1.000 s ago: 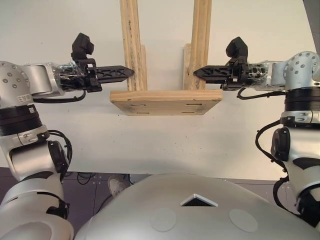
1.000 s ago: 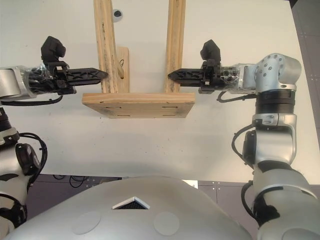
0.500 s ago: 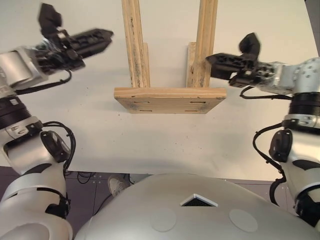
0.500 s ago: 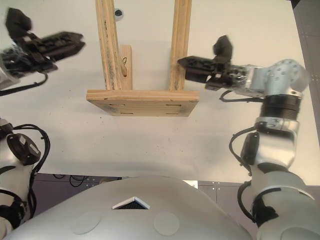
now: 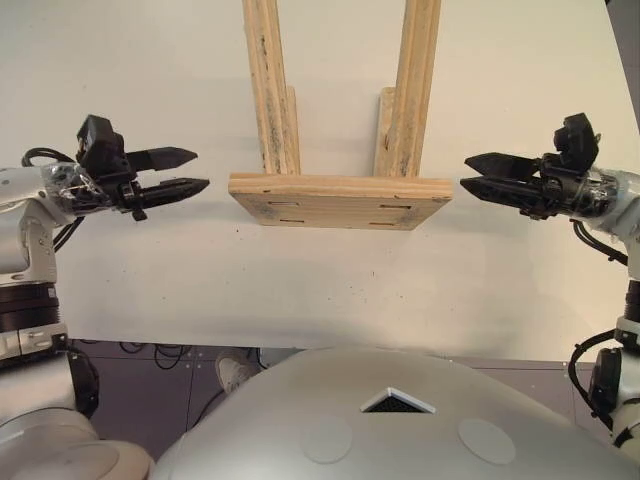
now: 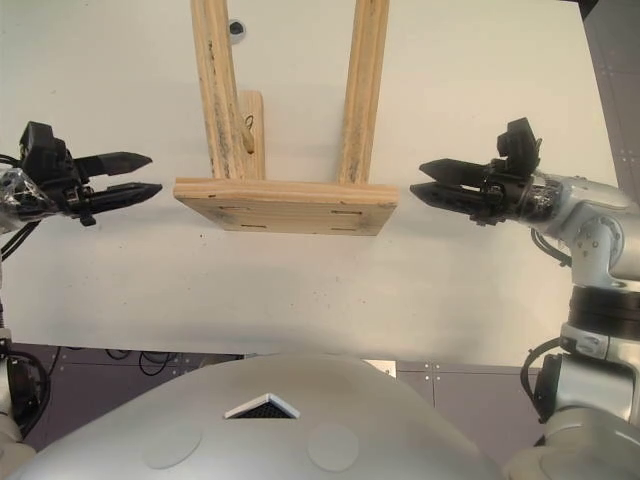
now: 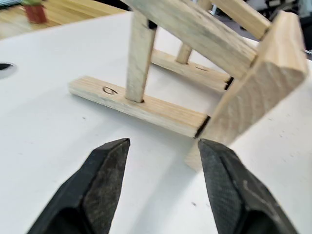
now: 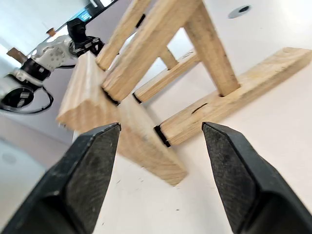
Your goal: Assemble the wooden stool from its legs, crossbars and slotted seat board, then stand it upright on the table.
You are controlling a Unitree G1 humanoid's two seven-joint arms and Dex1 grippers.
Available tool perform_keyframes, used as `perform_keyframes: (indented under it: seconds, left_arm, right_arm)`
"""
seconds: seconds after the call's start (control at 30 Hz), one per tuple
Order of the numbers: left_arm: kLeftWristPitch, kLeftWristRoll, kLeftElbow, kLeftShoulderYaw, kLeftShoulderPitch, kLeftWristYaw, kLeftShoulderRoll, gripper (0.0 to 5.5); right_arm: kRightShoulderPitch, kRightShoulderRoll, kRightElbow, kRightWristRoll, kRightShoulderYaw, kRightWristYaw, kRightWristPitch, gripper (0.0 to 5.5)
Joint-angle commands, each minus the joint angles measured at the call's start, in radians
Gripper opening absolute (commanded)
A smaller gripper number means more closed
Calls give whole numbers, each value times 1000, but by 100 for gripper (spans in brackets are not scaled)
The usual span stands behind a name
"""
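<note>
At the left middle of the head views, the left gripper (image 5: 200, 169) hangs over the white table (image 5: 300, 290). Its two fingers (image 7: 105, 178) are spread with nothing between them, tips pointing toward the centre. Its tips are close to the stool but apart from it, about level with the left end of the seat board.

The stool lies on its side in the upper centre of the frame. The seat board (image 5: 340, 205) stands on edge, its slotted face toward the robot, and the legs (image 5: 268, 90) run from it up to the top edge. Two legs lie flat on the table and two ride above them. In the left wrist view a crossbar (image 7: 139, 58) stands upright between a lower leg and an upper one.

At the right middle, the right gripper (image 5: 465, 173) points back toward the centre, its fingers likewise spread and empty. Its tips are near the seat board's right end but apart from it.
</note>
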Motion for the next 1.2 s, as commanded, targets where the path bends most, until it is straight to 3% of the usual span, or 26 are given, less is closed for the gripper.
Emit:
perform_keyframes:
  seconds: [0.03,0.4,0.6,0.73,0.8,0.9,1.03,1.2]
  left_arm:
    - [-10,14,-38,-45,31,-68,54,256]
    - [-31,1,-134,-119,32,1,-44,256]
    - [-61,10,-103,-147,-12,55,-111,256]
    - [-51,2,-100,-162,-16,66,-137,256]
    - [-16,-10,-100,-168,-15,67,-137,229]
    - [255,-153,-146,-127,-36,124,-127,186]
    - [618,-385,-243,-25,-108,216,-99,185]
    - [1167,-559,-220,202,-318,530,-176,185]
  right_arm:
    - [52,-37,-65,-66,85,7,-87,307]
    - [-48,33,-2,-153,204,-65,-202,307]
    - [-58,51,13,-164,263,-67,-216,209]
    - [-88,60,36,-159,276,-62,-207,194]
    - [-107,61,46,-129,268,-59,-173,194]
    - [-145,39,41,-61,264,-34,-34,194]
    - [-220,8,-29,133,211,-5,267,193]
    - [-335,20,-84,433,53,-64,647,181]
